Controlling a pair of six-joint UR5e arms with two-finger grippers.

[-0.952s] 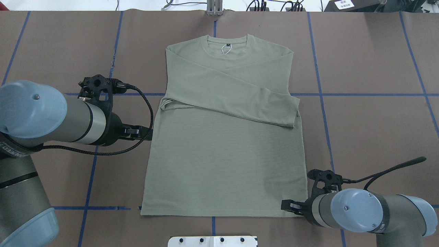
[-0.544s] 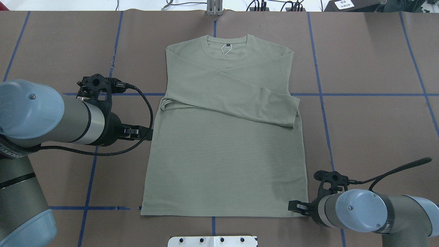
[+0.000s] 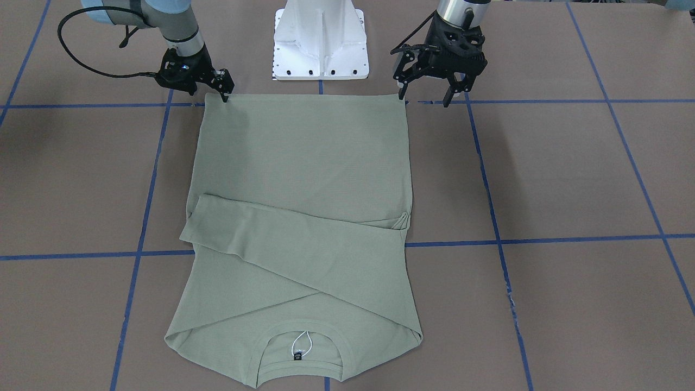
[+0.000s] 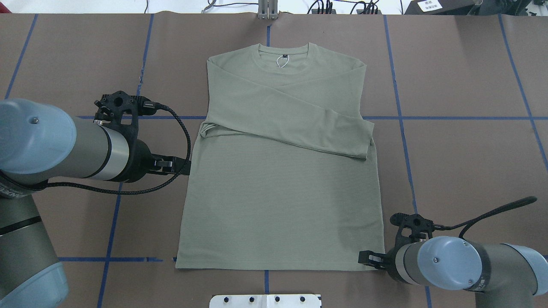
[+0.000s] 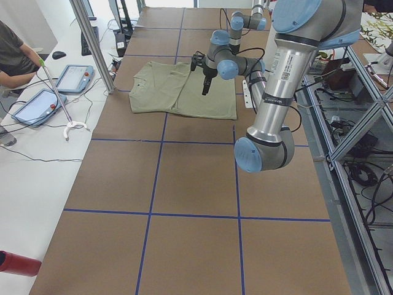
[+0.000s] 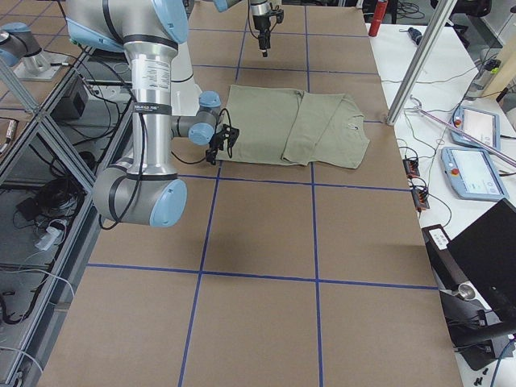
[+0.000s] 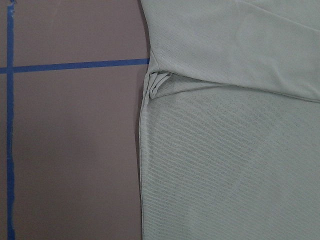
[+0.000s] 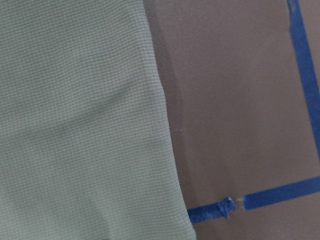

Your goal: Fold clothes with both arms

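Risk: skewed fold. Shirt [image 4: 278,192] lies flat at the centre of the table [image 4: 471,171], hem toward the robot-side edge. My left claw [image 3: 423,100] hangs spread beside its left side. My right claw [image 4: 363,258] sits at the right hem corner, closure indeterminate. Unequal grips would drag the crossed sleeves [image 4: 299,124]

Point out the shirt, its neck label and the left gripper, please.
shirt [image 4: 278,205], overhead view, on the flat body panel.
neck label [image 3: 297,357], front-facing view, on the black tag.
left gripper [image 3: 424,101], front-facing view, midway between its open jaws.
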